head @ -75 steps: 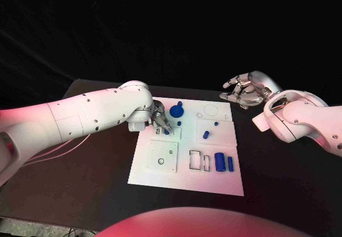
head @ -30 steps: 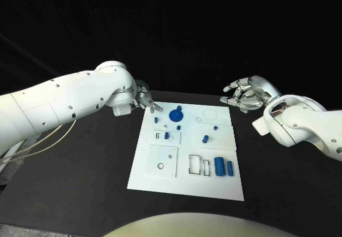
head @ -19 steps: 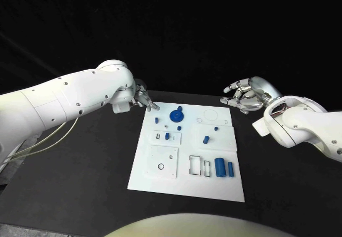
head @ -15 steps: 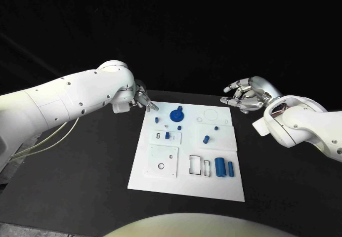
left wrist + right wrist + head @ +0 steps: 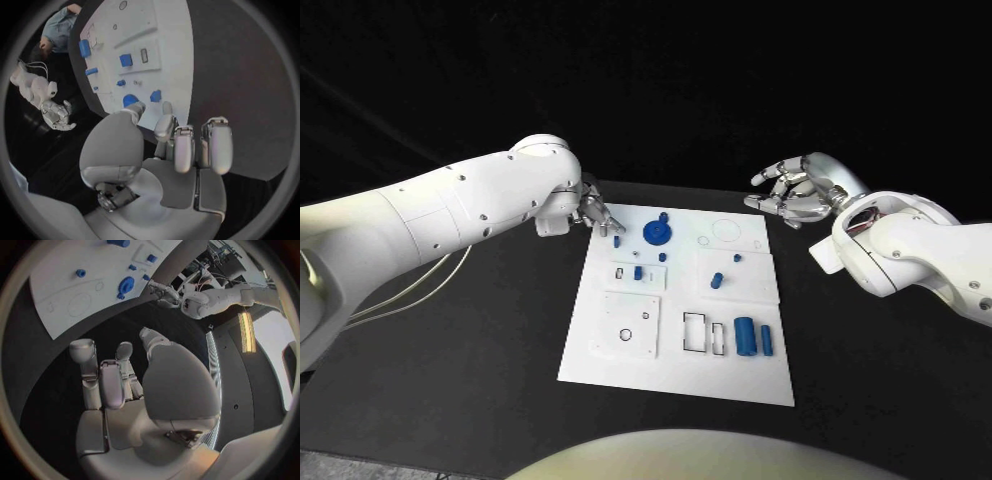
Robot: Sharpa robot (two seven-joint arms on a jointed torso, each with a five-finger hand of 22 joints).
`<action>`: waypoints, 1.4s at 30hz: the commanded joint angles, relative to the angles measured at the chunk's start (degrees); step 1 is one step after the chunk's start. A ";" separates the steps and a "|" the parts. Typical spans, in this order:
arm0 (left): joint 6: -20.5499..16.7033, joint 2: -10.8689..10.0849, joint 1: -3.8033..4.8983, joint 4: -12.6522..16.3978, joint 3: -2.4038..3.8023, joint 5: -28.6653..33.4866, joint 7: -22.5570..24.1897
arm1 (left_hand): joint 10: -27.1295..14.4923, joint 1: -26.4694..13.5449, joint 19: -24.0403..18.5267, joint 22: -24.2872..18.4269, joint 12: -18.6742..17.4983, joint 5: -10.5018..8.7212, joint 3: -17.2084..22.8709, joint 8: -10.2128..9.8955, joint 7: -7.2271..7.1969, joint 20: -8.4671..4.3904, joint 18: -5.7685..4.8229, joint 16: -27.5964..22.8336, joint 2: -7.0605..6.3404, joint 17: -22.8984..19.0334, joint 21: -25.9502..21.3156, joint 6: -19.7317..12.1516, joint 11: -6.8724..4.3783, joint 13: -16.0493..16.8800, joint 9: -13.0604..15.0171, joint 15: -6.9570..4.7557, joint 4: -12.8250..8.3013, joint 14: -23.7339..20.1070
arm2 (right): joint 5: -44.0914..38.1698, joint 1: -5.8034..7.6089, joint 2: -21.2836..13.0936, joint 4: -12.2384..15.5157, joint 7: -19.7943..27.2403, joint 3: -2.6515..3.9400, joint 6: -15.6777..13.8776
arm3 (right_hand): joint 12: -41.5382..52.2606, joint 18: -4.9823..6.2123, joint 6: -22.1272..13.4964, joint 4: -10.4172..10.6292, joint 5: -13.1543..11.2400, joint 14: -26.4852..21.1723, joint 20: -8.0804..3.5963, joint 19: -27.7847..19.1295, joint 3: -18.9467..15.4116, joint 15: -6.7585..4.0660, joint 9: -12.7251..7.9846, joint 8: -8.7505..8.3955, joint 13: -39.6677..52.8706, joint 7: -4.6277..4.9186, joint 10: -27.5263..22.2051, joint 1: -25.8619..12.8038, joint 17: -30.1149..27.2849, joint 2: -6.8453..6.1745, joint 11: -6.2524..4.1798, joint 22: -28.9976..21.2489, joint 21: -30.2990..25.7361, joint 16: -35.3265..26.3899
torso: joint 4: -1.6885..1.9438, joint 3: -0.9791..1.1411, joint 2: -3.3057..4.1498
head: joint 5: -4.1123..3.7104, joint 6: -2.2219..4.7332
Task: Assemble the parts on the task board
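Left hand (image 5: 594, 214) hovers at the far-left corner of the white rectangular task board (image 5: 678, 372), fingers apart, empty. Right hand (image 5: 793, 192) off the far-right corner, loosely spread, empty. Risk: descending left fingers could clip the blue round keyed part (image 5: 656, 235) or nudge the board.

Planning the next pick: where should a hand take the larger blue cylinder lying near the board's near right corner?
Grip the larger blue cylinder across its middle from above, probably. It lies flat on the task board, long sides exposed, though a slimmer blue piece lies close beside it.
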 commanded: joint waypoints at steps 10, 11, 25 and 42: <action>0.71 1.24 -0.58 -1.75 -0.36 0.98 1.45 | -0.30 0.84 0.64 10.76 0.39 0.63 -0.19 -0.49 0.08 0.44 -0.64 0.20 1.17 15.10 -0.38 0.42 0.17 0.13 -0.36 0.42 -0.14 5.96 | -0.23 -0.04 0.18 0.03 0.53 0.01 0.14 | 0.21 1.11 -0.45 0.03 -0.15 -0.17 0.11 -0.25 0.04 -0.29 -0.05 0.33 -0.07 0.10 0.10 -0.56 0.06 0.01 -0.07 -0.04 -0.15 -0.31 | -0.01 0.08 -0.10 | 0.00 -0.16; 0.71 1.29 -0.60 -1.86 -0.36 0.99 1.48 | -0.31 0.90 0.66 10.77 0.38 0.69 -0.18 -0.50 0.08 0.44 -0.65 0.20 1.21 15.10 -0.37 0.43 0.17 0.11 -0.38 0.42 -0.14 5.96 | -0.23 -0.04 0.18 0.03 0.53 0.01 0.15 | 0.21 1.11 -0.45 0.03 -0.15 -0.17 0.11 -0.25 0.04 -0.29 -0.05 0.33 -0.07 0.10 0.10 -0.56 0.06 0.01 -0.07 -0.04 -0.15 -0.31 | 0.00 0.11 -0.11 | -0.02 -0.13; 0.92 1.94 -0.65 -3.09 -0.41 1.11 1.89 | -0.31 2.86 0.69 10.84 0.62 1.03 0.33 -0.57 -0.07 0.44 -0.65 0.20 2.05 15.10 -0.38 0.90 0.06 0.23 -0.62 0.38 -0.23 5.96 | -0.23 -0.04 0.28 0.00 0.54 0.01 0.18 | 0.21 1.11 -0.45 0.03 -0.15 -0.17 0.11 -0.25 0.04 -0.29 -0.05 0.33 -0.07 0.10 0.10 -0.56 0.06 0.01 -0.07 -0.04 -0.15 -0.31 | 0.03 0.10 -0.08 | -0.02 -0.17; 1.49 2.35 -0.78 -3.58 -0.65 1.39 2.09 | -0.18 3.36 0.68 10.84 0.87 0.95 0.43 -0.47 -0.14 0.43 -0.64 0.20 2.16 15.10 -0.43 1.18 0.02 0.42 -0.63 0.35 -0.24 5.96 | -0.23 -0.04 0.42 -0.08 0.57 0.01 0.25 | 0.45 1.12 -0.52 0.00 -0.07 -0.16 0.11 -0.20 0.08 -0.30 -0.10 0.54 -0.02 0.09 0.22 -0.57 0.08 0.08 -0.08 -0.07 -0.26 -0.35 | 0.04 0.11 -0.11 | -0.11 -0.43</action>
